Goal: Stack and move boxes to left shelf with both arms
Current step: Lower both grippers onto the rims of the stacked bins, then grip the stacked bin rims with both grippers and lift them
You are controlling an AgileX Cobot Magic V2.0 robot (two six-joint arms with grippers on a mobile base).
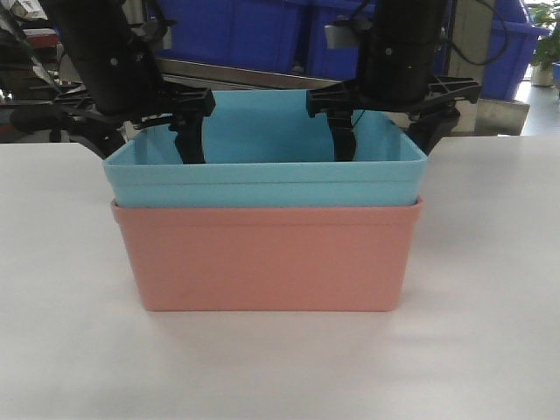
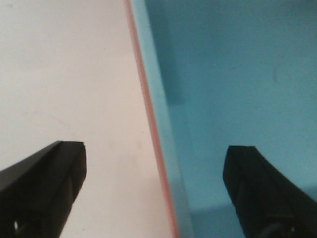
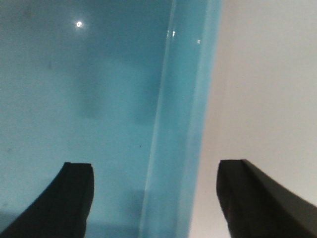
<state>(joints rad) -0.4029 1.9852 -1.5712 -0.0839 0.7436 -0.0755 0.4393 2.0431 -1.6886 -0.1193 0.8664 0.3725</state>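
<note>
Blue bin in pink bin, left pincer, right pincer straddling its walls

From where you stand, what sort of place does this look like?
Likely a warehouse or factory floor: dark blue plastic crates stacked behind, and a white worktable holding two nested storage bins.

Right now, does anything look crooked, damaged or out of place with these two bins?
Nothing stands out. The turquoise bin sits level, nested squarely in the pink bin. The left gripper and right gripper are open, each straddling a side wall. No cracks or spills show.
</note>
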